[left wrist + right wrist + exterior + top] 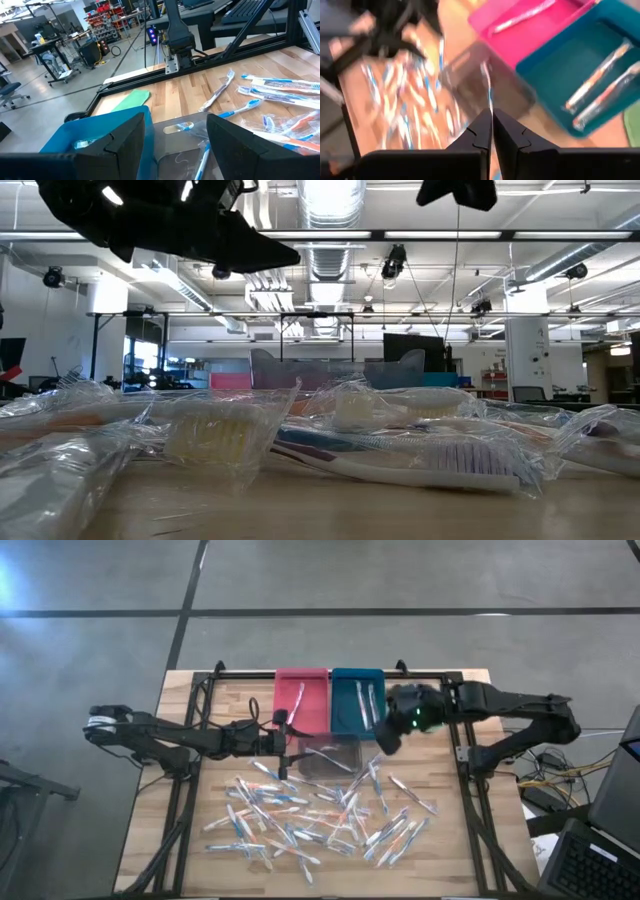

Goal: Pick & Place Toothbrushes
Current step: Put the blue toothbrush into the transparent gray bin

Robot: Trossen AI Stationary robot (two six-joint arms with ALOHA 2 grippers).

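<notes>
The right gripper (491,131) is closed on nothing — a slim blue-and-clear toothbrush lies in the clear tray, beyond the pinched fingers. In the high view this gripper (385,740) hangs near the table's far edge, just beside the blue tray (345,712), which holds two toothbrushes already; the pink tray (301,705) next to it holds one. The rest of the toothbrushes lie scattered in wrappers over the middle and near part of the wooden table (450,850).

The left gripper (285,743) waits with its fingers part open, empty, at the clear tray's left side, just in front of the pink tray.

The step in hand looks like going back for another brush. If the next grip is at one end only, the brush may swing or slip — so a slow, level move is wise, keeping the brush lengthwise to the chosen tray. It should be lowered well inside the walls before the fingers part, and kept apart from the left arm, which sits close by. A flat green piece (126,99) lies beyond the blue tray and is best left alone.
</notes>
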